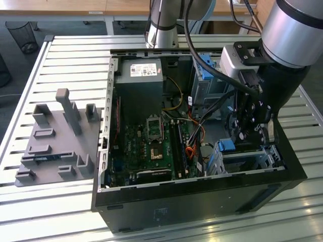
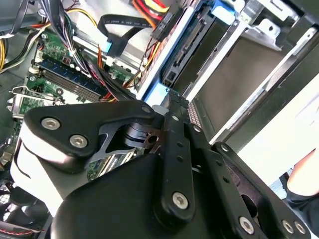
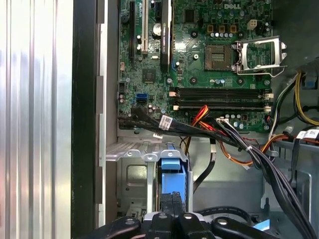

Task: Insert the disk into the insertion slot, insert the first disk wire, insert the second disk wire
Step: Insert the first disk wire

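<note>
The disk stands on edge inside the insertion slot, the low metal cage at the case's front corner on the exterior view's right. Its blue carrier end sits just inside the cage rim. My gripper hangs right over the disk's upper edge, fingers shut together with no gap showing. In the second wrist view the gripper meets the blue carrier beside the drive's dark side. A black cable bundle and orange wires lie loose beside the cage.
The open case holds a green motherboard, a grey power supply and a taller grey cage with a blue tab behind my arm. A grey fixture plate lies on the slatted table at the exterior view's left.
</note>
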`<action>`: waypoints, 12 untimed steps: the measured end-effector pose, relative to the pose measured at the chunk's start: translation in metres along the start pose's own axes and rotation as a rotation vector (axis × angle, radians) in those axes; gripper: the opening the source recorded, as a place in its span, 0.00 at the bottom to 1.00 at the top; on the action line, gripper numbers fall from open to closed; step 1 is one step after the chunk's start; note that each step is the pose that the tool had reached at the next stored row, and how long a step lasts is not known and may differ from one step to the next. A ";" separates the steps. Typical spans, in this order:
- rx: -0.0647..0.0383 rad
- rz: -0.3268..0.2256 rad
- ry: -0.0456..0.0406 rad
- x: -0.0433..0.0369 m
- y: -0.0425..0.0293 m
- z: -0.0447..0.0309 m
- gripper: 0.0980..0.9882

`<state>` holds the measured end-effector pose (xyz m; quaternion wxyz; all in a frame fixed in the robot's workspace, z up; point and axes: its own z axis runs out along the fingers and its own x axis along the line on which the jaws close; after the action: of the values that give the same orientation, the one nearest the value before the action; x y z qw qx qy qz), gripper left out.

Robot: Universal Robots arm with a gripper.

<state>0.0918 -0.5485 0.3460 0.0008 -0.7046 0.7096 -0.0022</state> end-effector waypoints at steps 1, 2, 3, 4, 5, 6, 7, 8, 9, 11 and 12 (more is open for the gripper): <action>0.000 0.000 -0.0001 0.0000 -0.0013 0.0001 0.01; 0.000 0.000 -0.0001 0.0000 -0.0023 0.0001 0.01; 0.000 0.000 -0.0001 -0.0001 -0.0034 0.0000 0.01; 0.000 0.000 -0.0002 0.0000 -0.0046 0.0001 0.01; 0.000 0.000 -0.0002 0.0000 -0.0060 0.0001 0.01; 0.000 0.000 -0.0001 0.0000 -0.0073 0.0001 0.01; 0.000 0.000 -0.0001 -0.0001 -0.0087 0.0001 0.01; 0.000 0.000 -0.0001 -0.0001 -0.0099 0.0001 0.01; 0.000 0.000 -0.0001 -0.0001 -0.0107 0.0001 0.01; 0.000 0.000 -0.0002 -0.0001 -0.0128 0.0002 0.01; 0.000 0.000 -0.0002 -0.0002 -0.0133 0.0002 0.01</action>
<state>0.1051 -0.5485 0.3459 0.0009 -0.7046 0.7096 -0.0021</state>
